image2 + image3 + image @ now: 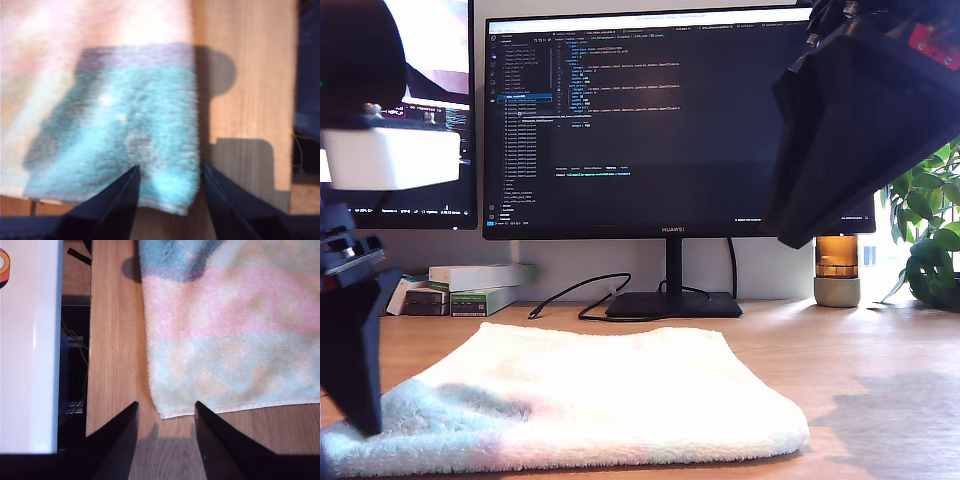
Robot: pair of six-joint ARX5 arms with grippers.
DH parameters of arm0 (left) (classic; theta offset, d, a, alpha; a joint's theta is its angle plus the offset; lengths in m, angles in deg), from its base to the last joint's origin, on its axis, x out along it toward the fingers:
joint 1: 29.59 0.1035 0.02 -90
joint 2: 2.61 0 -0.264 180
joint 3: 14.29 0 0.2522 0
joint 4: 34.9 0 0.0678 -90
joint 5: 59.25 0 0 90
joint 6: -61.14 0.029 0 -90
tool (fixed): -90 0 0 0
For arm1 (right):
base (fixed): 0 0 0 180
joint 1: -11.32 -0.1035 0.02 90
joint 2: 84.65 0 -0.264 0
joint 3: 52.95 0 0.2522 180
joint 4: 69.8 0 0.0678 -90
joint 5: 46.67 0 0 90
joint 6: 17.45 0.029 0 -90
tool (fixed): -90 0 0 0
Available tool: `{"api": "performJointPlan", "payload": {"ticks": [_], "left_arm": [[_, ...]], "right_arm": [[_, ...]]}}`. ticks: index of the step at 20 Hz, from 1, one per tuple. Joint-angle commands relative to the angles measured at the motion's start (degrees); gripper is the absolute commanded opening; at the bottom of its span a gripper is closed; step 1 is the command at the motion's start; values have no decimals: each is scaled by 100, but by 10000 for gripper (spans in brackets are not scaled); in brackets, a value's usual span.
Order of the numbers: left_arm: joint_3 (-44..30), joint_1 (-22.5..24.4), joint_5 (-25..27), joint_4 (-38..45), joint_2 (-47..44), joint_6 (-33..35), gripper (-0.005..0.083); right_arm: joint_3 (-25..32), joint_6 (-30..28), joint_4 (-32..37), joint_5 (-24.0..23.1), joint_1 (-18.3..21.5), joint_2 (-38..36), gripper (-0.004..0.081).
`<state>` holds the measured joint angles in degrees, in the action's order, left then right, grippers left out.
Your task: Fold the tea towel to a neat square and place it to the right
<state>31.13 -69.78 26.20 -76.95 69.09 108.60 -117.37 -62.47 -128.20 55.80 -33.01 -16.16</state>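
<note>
The tea towel (590,390) is seen lying flat on the wooden bench (880,380), in front of the Huawei monitor (660,120) and towards the exterior view's left. Its pile is pale, with mint and pink tints, and a thin pink band can be made out along one edge in the second wrist view.

The first end effector (170,167) is held open. Its dark fingers are spread either side of a shaded, teal-looking corner of the towel. Whether the cloth is touched cannot be told. In the exterior view this arm is found low at the left, one finger pointing down at the towel's near corner.

The second end effector (165,404) is open as well and nothing is gripped. It is poised over bare wood just off another towel corner, and the pink band is seen close to its fingertips.

A black cable (585,295) is coiled by the monitor's foot, and a potted plant (930,230) stands at the exterior view's right.
</note>
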Motion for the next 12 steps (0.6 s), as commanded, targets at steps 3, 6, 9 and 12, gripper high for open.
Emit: {"api": "performJointPlan", "payload": {"ticks": [3, 6, 9, 12], "left_arm": [[-90, 7, -175, -111, 262, 214, 149], [-90, 7, -437, -319, 295, 205, -19], [-79, 7, -450, -376, 291, 208, -20], [76, 7, -404, -498, 284, 205, -20]], "right_arm": [[107, 26, 87, 7, -28, 50, 317], [107, 199, 101, 85, -28, 50, 317], [109, 243, 103, 107, -118, 50, 317], [107, 240, 50, 111, -323, 63, 321]]}}
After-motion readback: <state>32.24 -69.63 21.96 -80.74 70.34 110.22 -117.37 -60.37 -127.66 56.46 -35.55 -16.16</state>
